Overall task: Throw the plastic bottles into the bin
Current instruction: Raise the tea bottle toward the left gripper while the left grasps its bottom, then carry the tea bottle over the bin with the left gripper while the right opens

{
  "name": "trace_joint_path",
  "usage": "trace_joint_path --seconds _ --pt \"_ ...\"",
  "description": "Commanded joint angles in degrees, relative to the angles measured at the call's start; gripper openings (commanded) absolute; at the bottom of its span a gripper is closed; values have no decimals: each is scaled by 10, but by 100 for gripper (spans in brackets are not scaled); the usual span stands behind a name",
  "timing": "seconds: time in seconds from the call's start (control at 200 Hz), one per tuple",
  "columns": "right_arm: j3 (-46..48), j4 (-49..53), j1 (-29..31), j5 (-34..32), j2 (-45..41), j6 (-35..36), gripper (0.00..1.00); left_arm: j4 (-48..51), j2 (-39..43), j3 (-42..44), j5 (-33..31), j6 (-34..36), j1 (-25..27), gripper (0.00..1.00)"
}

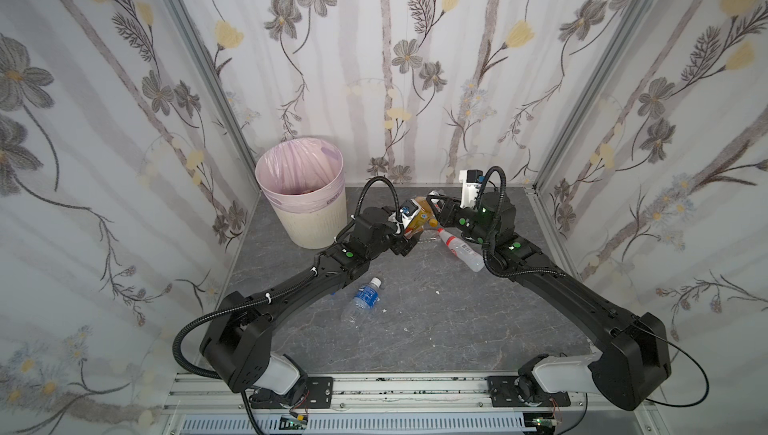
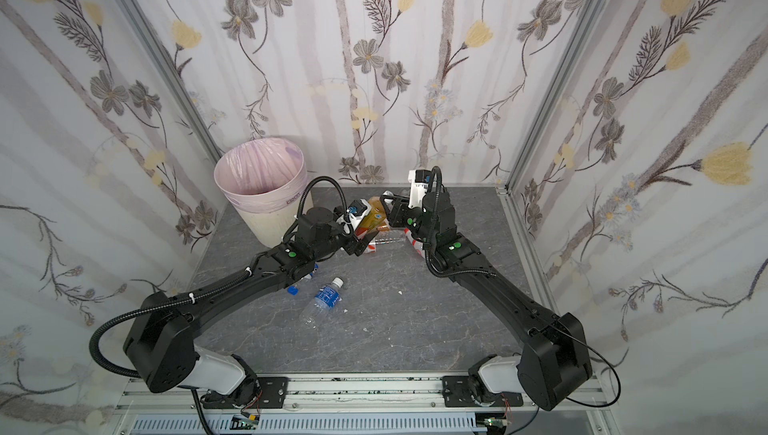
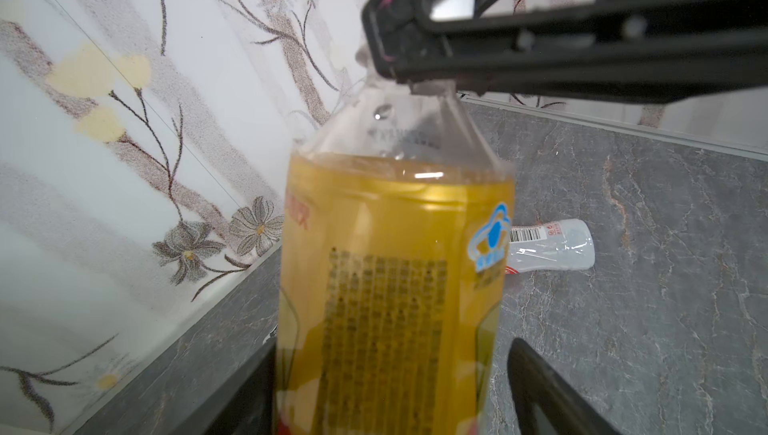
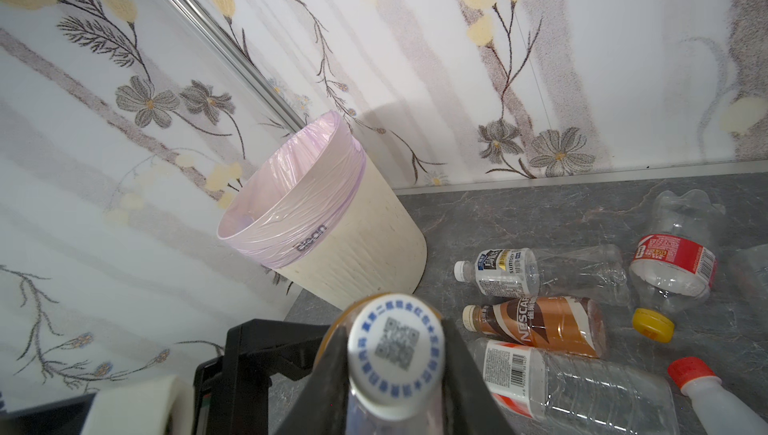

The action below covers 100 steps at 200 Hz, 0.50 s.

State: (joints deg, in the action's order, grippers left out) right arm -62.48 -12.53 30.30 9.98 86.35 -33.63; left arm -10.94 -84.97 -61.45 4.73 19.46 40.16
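Gold-label bottle (image 3: pixel 395 287) fills the left wrist view, held between both arms; right gripper (image 4: pixel 395 387) pinches its neck just under the white cap (image 4: pixel 395 345); left gripper (image 3: pixel 392 337) has fingers (image 3: pixel 540 391) spread either side of the body, with a sliver of table (image 1: pixel 415 329) showing beside one; likely a handover; close left squarely on the label band before right lets go, else it tips; bin (image 1: pixel 309 225) stands at the rear left corner, near the left arm; blue-label bottle (image 1: pixel 365 295) lies loose.

Glossy clear plastic bottle (image 3: pixel 395 287), matt ribbed plastic bin (image 4: pixel 365 254), smooth stone-veined tabletop (image 1: pixel 436 320).
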Motion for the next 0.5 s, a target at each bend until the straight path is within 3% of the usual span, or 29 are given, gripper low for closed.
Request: trace_joint_path --seconds 0.0,0.21,0.495 --pt "-5 -16 0 9 -2 -6 31 -25 -3 -9 7 -11 0 77" --pt "-4 -17 1 13 -2 -10 31 -25 -13 -20 11 -32 -1 63" --pt "-5 -17 1 20 -4 -13 34 -25 -13 -24 13 -52 -2 56"
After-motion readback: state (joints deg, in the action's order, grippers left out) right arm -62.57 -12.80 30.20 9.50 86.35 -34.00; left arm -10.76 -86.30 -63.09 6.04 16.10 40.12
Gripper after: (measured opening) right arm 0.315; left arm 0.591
